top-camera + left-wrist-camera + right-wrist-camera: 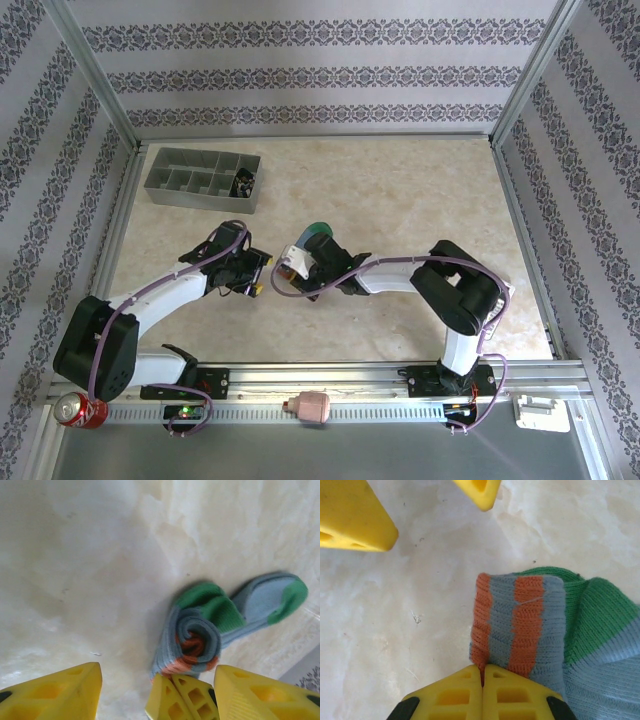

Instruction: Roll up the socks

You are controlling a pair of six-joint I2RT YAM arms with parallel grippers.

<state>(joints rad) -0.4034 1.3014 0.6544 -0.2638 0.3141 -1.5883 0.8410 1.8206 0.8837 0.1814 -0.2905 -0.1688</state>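
Right pincer [483,669] shut, tips against the sock [520,620] at its ribbed orange-striped cuff; cannot tell if cloth is caught. Left pincer [157,672] open, empty, just beside it. Left wrist view adds the spiral roll end and the flat green toe beyond. Sock lies mid-surface [400,190], which is glossy and marbled. Grey divided tray [200,180] at back.

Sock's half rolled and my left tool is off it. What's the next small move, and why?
Probably bring the open left tool in onto the roll to pin it. The right tool is shut at its cuff edge alone, and the foot up to the green toe lies flat, unrolled, so the coil could loosen.
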